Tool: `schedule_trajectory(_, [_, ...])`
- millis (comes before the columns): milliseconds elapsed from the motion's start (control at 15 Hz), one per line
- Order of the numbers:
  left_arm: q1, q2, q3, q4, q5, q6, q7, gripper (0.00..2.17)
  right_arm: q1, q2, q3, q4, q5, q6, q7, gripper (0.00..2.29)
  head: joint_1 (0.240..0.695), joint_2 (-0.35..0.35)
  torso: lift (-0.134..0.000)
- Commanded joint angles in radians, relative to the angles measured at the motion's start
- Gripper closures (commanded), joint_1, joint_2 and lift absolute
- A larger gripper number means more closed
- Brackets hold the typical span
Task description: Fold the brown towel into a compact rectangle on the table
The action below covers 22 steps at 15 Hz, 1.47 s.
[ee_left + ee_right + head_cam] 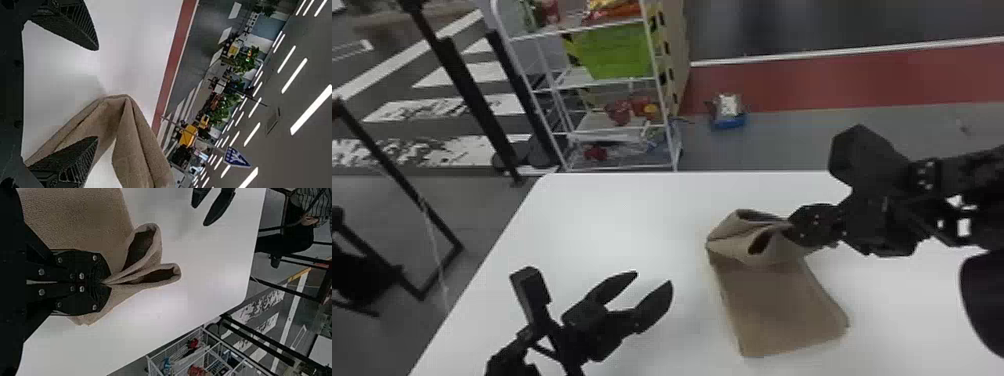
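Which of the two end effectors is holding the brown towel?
The right end effector is shut on the towel, while the left end effector stands open, apart from it.

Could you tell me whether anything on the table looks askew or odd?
Only the towel: its far end is bunched and askew, with gaping loops, pinched in the right claw, while the near part lies flat. That is uneven for a compact rectangle, though probably just mid-fold. I see no spill or damage.

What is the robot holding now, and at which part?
The right gripper holds the towel by a pinched fold at its raised far end. The left gripper is open and holds nothing.
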Motion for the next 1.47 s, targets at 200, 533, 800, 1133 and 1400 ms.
schedule_trajectory(200, [-0.012,-0.003,-0.137,-0.044,-0.047,0.031,0.075,0.08,0.032,-0.017,-0.032,-0.040,-0.018,-0.004,-0.012,1.41,0.695,0.192,-0.123])
schedule_trajectory(533, [-0.006,-0.003,-0.240,-0.071,-0.099,0.092,0.109,0.08,0.020,-0.017,-0.040,-0.040,-0.026,-0.004,-0.023,1.41,0.695,0.111,-0.123])
schedule_trajectory(800, [-0.018,-0.003,-0.335,-0.021,-0.237,-0.126,0.222,0.08,0.028,-0.019,-0.046,-0.042,-0.035,-0.001,-0.021,1.41,0.695,0.088,-0.123])
schedule_trajectory(1133, [-0.078,-0.003,-0.361,0.051,-0.334,-0.132,0.262,0.08,0.038,-0.027,-0.060,-0.065,-0.046,-0.001,-0.021,1.41,0.695,0.069,-0.123])
schedule_trajectory(1400, [-0.119,-0.003,-0.372,0.119,-0.392,-0.162,0.313,0.08,0.024,-0.027,-0.064,-0.063,-0.047,-0.001,-0.023,1.41,0.695,0.071,-0.123])
